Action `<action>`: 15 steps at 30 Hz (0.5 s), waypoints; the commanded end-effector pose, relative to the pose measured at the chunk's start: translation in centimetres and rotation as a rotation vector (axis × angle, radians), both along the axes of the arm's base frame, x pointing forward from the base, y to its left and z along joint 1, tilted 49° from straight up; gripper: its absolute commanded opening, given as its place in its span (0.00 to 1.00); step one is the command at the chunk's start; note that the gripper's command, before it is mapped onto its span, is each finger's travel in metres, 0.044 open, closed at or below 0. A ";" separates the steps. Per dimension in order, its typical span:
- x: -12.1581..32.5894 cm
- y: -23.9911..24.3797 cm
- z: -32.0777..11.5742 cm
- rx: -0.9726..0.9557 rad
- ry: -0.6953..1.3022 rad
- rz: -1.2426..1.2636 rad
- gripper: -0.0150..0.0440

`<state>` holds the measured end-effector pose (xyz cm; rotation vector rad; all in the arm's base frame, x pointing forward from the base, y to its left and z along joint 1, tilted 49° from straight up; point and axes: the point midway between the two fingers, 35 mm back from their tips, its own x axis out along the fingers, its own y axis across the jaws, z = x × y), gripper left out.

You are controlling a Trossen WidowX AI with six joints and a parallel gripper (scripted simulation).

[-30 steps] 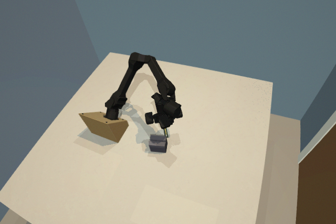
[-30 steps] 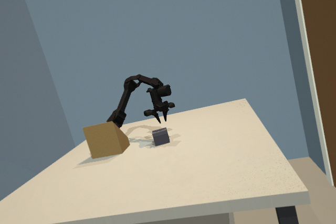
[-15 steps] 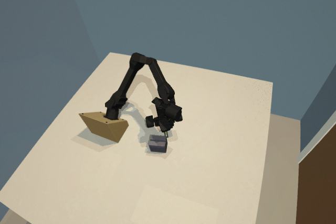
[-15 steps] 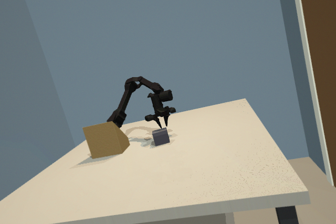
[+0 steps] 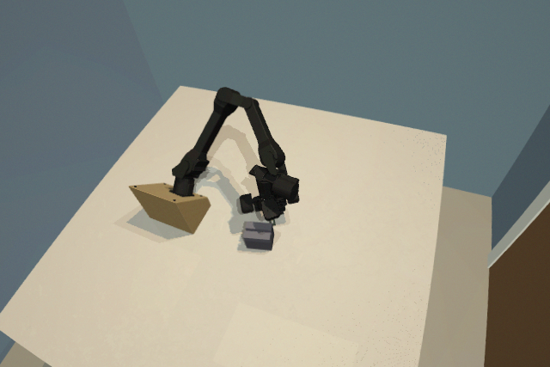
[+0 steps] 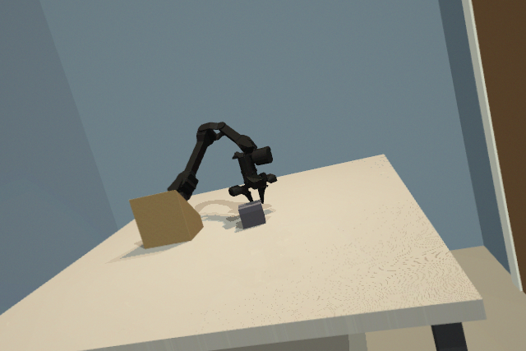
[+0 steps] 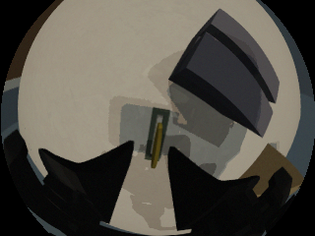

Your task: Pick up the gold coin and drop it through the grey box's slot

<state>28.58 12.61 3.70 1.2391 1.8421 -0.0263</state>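
Observation:
The gold coin [image 7: 157,140] stands on edge in the dark-green holder [image 7: 163,113], seen nearly edge-on in the wrist view. In the top view only a bit of the holder [image 5: 272,222] shows; the arm hides the rest. The closed grey box [image 5: 258,241] [image 6: 253,217] [image 7: 221,69] stands close to the holder, with a dark slot across its lid. My gripper [image 7: 151,147] [image 6: 256,202] is partly open and empty. It hangs above the coin, pointing down, one fingertip to each side of the coin in the wrist view. The height between fingertips and coin is hard to tell.
The arm's wedge-shaped tan base [image 5: 168,211] [image 6: 159,221] [image 7: 271,169] stands on the table [image 5: 337,242] [image 6: 318,245], left of the box in the top and exterior views. The box is the nearest obstacle to the fingers.

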 end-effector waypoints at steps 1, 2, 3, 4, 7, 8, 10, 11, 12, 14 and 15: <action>-0.5 0.5 -0.6 0.005 0.018 0.001 0.53; -0.5 0.7 -0.7 0.006 0.018 0.001 0.53; -0.5 0.8 -0.8 0.006 0.018 0.001 0.53; -0.6 0.9 -0.9 0.006 0.018 0.001 0.53; -0.7 1.2 -1.2 0.007 0.018 0.001 0.53; -0.7 1.4 -1.3 0.007 0.018 0.001 0.53; -0.8 1.6 -1.5 0.008 0.018 0.001 0.53; -0.8 1.7 -1.6 0.008 0.018 0.001 0.53; -0.8 1.8 -1.7 0.008 0.018 0.001 0.53; -0.9 1.9 -1.7 0.009 0.018 0.001 0.53; -0.9 1.9 -1.7 0.009 0.018 0.001 0.53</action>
